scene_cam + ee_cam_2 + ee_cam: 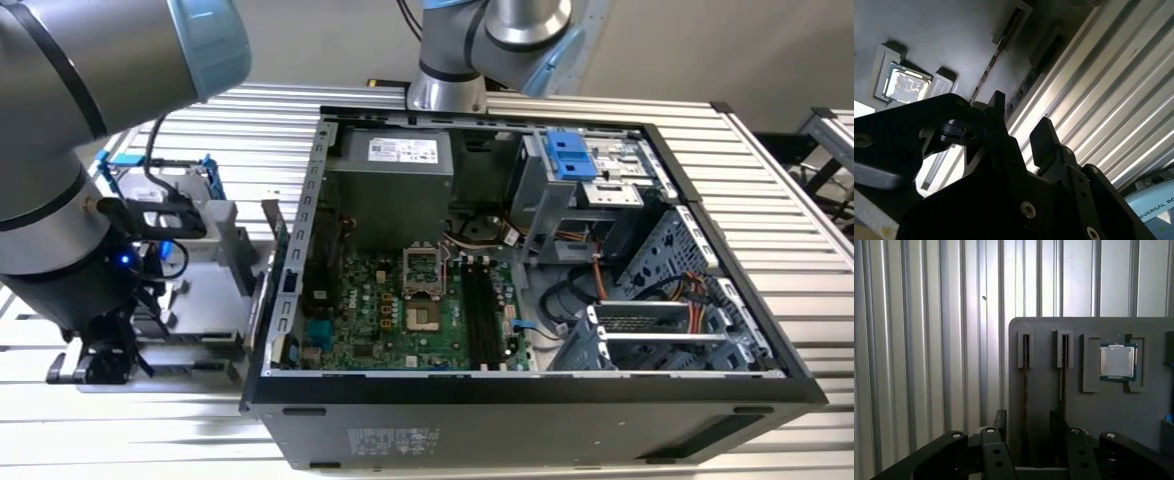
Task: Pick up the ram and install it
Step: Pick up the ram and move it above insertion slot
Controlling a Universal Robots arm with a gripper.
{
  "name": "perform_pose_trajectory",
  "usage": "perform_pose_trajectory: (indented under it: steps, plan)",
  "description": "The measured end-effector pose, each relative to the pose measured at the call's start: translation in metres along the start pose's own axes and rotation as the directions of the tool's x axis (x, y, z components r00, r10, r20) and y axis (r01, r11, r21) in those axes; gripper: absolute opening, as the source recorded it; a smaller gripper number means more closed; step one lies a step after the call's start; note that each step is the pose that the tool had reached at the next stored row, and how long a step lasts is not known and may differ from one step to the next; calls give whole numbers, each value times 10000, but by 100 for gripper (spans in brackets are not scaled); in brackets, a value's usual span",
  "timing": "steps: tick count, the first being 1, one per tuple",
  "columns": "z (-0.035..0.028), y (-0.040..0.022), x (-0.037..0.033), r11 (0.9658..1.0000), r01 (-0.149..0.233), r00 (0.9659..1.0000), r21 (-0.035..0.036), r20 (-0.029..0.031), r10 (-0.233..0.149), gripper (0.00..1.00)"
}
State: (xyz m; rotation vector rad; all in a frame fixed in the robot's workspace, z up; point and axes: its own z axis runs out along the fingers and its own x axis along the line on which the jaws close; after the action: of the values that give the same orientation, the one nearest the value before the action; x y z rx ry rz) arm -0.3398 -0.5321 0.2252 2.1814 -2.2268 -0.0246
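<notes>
Tool [1028, 416] wide open, empty, jaws either side of ram [1025, 380], ram edge-up in grey holder [1104, 410] slot, ribbed worktop [929, 340].

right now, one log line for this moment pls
phase: pre-grasp | claw: open, lined over ram | ram: on edge in gray holder slot, not gripped

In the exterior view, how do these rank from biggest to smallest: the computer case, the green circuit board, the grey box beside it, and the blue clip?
1. computer case
2. green circuit board
3. grey box
4. blue clip
All sit in the case, so nearness barely matters.
</notes>
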Motion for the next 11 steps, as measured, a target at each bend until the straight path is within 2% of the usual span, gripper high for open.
perform_pose_trajectory:
  steps: [11]
  plan:
    - [157, -4, -6, 10000, -3, 10000, 1, -30, 3, 100]
